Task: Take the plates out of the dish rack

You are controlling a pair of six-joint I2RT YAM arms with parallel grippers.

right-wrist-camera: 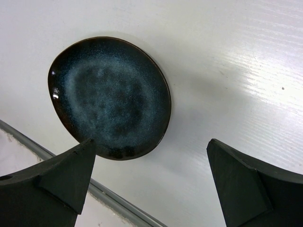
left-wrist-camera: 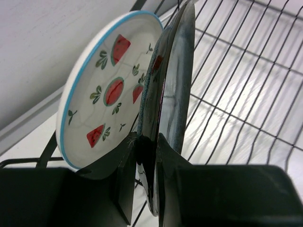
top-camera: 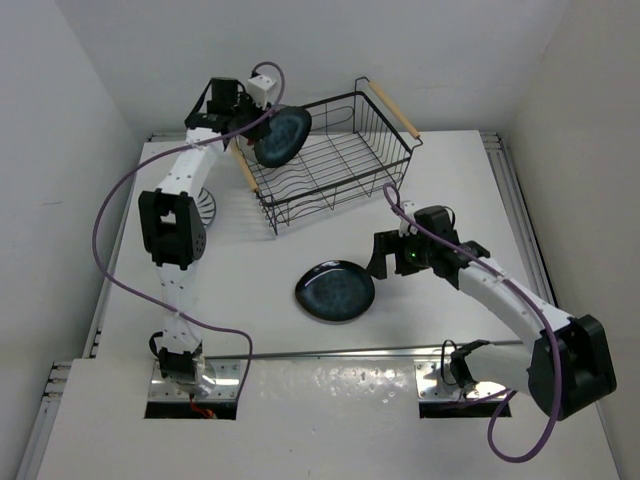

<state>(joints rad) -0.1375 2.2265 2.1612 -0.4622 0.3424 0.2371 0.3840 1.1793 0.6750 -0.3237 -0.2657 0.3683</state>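
My left gripper [top-camera: 252,122] is shut on the rim of a glossy dark blue plate [top-camera: 281,135], which stands on edge at the left end of the black wire dish rack [top-camera: 345,160]. In the left wrist view the fingers [left-wrist-camera: 124,163] pinch this plate [left-wrist-camera: 174,80]. A white plate with red fruit motifs [left-wrist-camera: 106,90] stands close beside it. A second dark blue plate [top-camera: 335,291] lies flat on the table. My right gripper [top-camera: 385,256] is open and empty just right of it; in the right wrist view the gripper [right-wrist-camera: 149,161] is above the plate's [right-wrist-camera: 109,97] edge.
A black-and-white striped plate [top-camera: 206,207] lies on the table left of the rack, partly hidden by my left arm. The rack has two wooden handles, one on the right [top-camera: 396,109] and one on the left [top-camera: 245,170]. White walls enclose the table on three sides.
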